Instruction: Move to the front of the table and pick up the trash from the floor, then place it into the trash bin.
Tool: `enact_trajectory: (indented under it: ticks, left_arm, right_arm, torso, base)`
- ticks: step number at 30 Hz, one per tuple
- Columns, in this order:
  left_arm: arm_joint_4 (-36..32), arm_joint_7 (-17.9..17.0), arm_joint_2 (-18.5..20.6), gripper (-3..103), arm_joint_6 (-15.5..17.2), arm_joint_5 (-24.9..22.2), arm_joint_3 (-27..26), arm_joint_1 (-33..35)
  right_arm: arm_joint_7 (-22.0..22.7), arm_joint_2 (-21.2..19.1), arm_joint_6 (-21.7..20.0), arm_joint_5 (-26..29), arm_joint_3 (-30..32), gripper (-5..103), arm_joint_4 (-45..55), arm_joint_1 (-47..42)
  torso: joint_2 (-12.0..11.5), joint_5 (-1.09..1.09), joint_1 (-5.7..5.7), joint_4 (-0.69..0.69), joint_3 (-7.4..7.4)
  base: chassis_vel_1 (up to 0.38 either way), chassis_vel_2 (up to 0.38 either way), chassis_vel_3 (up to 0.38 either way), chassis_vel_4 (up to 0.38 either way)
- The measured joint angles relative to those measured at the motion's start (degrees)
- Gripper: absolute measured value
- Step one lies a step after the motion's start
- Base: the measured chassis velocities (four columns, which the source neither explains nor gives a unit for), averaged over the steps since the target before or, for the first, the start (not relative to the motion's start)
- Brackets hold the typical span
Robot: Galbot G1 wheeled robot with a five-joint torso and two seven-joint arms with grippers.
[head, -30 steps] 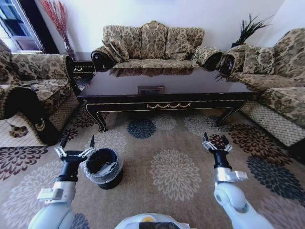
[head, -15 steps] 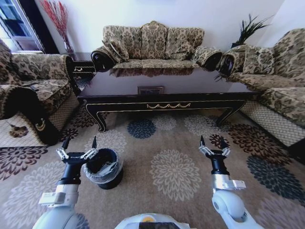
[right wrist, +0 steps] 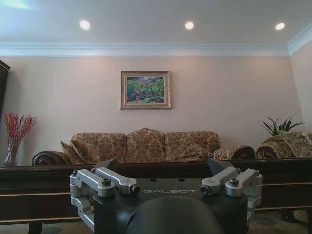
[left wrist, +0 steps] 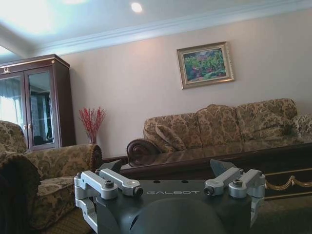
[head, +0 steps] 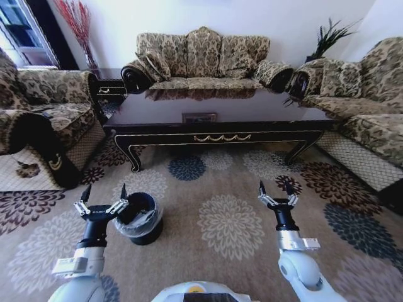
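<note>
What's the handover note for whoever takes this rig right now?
Left gripper: open, empty, raised above the carpet beside the bin.
Right gripper: open, empty, raised over the carpet on the robot's right.
Small round black trash bin with clear liner: on the beige floral-medallion carpet, just right of the left gripper.
Long glossy dark coffee table with gold trim: straight ahead, beyond the bin.
Done: robot faces the table front.
Left: no trash visible on the carpet in the head view; find it, pick it up, bin it.
</note>
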Motion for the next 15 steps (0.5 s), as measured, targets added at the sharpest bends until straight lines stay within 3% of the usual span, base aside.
enact_trajectory:
  ticks: [15]
  left_arm:
    - [0.7,0.1,-0.4,100,-0.3,0.4,0.5,-0.3]
  right_arm:
    - [0.1,1.0,0.1,0.0,-0.2,100,-0.7,0.3]
  torso:
    - [0.0,-0.01,-0.02,0.0,-0.01]
  base:
    - [0.308,-0.302,-0.3,0.299]
